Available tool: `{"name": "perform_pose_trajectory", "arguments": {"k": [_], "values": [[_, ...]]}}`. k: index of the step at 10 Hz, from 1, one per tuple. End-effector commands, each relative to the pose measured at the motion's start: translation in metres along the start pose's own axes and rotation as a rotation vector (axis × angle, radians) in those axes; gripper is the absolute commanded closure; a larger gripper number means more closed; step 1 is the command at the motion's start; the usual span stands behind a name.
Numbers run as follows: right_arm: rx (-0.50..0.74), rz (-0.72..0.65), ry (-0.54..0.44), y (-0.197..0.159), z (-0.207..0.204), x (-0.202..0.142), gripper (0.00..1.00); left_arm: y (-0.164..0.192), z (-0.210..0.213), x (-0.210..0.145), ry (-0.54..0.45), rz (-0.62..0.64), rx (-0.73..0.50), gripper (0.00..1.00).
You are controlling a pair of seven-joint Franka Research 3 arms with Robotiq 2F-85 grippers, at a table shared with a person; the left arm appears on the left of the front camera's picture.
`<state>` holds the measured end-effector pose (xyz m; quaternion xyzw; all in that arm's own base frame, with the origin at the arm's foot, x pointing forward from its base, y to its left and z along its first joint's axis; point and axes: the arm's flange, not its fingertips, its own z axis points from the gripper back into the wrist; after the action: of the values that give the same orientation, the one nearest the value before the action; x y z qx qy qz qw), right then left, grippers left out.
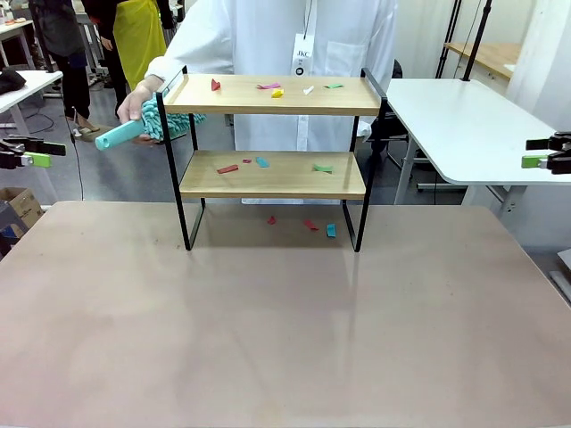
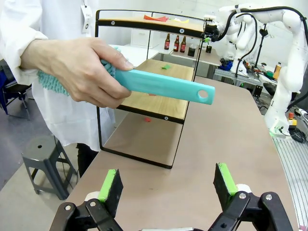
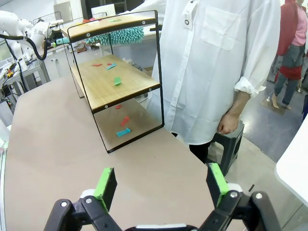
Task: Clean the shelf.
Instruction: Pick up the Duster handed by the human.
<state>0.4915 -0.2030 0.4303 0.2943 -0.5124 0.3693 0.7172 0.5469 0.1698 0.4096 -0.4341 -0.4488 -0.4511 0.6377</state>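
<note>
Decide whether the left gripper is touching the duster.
Apart. In the left wrist view the open left gripper sits low, with bare table between it and the duster in the person's hand.

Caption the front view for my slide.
A person holds a teal duster beside the two-tier shelf, its boards and the table beneath strewn with coloured scraps.

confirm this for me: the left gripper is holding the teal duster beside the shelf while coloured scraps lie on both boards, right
Not right. A person's hand holds the teal duster, not the left gripper, which is open and empty, as the left wrist view shows. The rest stands: the duster is beside the shelf, and coloured scraps lie on both boards.
</note>
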Motion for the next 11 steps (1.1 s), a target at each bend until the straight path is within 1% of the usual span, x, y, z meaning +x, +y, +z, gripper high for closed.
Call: {"name": "perform_pose_trajectory", "arguments": {"k": [1, 5, 6, 7, 8, 10, 11], "values": [[-0.001, 0.003, 0.000, 0.000, -0.001, 0.001, 0.00, -0.001, 0.001, 0.004, 0.000, -0.003, 0.002, 0.00], [-0.001, 0.003, 0.000, 0.000, -0.001, 0.001, 0.00, 0.000, 0.000, 0.000, 0.000, 0.000, 0.000, 0.00], [-0.001, 0.003, 0.000, 0.000, -0.001, 0.001, 0.00, -0.005, -0.004, 0.021, 0.039, 0.075, 0.040, 0.00], [-0.001, 0.003, 0.000, 0.000, -0.001, 0.001, 0.00, -0.013, -0.009, 0.048, 0.096, 0.108, 0.135, 0.00], [-0.001, 0.003, 0.000, 0.000, -0.001, 0.001, 0.00, -0.027, -0.023, 0.083, 0.151, 0.145, 0.236, 0.00], [-0.001, 0.003, 0.000, 0.000, -0.001, 0.001, 0.00, -0.057, -0.056, 0.135, 0.222, 0.133, 0.355, 0.00], [-0.001, 0.003, 0.000, 0.000, -0.001, 0.001, 0.00, -0.075, -0.074, 0.157, 0.283, 0.106, 0.388, 0.00]]}}
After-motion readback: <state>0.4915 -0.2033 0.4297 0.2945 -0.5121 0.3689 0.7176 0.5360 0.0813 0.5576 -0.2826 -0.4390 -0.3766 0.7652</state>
